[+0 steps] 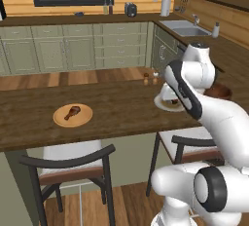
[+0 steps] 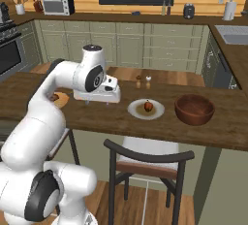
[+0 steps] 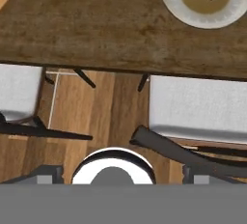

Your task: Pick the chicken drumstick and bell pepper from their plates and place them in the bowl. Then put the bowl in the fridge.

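A: Two round plates lie flat on the dark, grainy wooden bench (image 2: 227, 122), well apart. What is on them?

B: On the tan wooden plate (image 1: 73, 115) sits the chicken drumstick (image 1: 72, 112), brown, thick at one end, thin at the other. On the pale-rimmed plate (image 2: 146, 109) with its brownish centre sits the bell pepper (image 2: 148, 105), small, rounded, red and orange.

A: And the bowl?

B: The bowl (image 2: 194, 108), deep, round, reddish-brown wood, stands on the bench just beside the pale plate.

A: The fingers?

B: The fingers (image 3: 46, 175) stand wide apart, holding nothing, short of the bench edge, over the floor by two grey-cushioned, dark-framed chairs (image 3: 202, 107).
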{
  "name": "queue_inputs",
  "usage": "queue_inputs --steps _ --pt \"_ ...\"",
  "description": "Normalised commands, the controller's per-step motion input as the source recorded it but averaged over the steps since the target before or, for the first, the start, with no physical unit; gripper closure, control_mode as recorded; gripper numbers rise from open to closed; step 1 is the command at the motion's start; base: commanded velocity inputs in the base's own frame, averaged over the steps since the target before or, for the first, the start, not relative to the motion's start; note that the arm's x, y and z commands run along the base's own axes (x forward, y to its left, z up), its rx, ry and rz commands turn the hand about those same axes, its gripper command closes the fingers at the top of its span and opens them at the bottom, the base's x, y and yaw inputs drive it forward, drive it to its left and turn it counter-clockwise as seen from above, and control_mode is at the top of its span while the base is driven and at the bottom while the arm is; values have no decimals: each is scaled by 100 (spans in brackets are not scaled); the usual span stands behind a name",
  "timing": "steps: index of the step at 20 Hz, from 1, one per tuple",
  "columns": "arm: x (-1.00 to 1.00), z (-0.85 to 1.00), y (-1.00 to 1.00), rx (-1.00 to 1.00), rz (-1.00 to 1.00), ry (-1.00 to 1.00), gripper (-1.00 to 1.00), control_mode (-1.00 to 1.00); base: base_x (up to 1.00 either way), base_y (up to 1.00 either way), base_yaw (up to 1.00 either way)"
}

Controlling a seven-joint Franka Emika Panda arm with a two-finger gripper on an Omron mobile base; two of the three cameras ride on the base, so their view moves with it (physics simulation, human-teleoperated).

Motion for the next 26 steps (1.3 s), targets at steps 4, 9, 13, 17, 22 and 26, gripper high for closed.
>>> queue_inputs --steps 4,9,13,17,22,26 --pt "100 -55 -88 0 0 23 -100 -100 0 0 0" --pt "100 -29 -51 0 0 21 -100 -100 0 0 0" --pt "99 -27 -44 0 0 13 -100 -100 0 0 0" --pt "75 -38 -40 0 0 2 -100 -100 0 0 0" --pt "50 -59 -10 -2 0 -7 -100 -100 0 0 0" --pt "44 -52 -6 -4 0 -12 -100 -100 0 0 0"
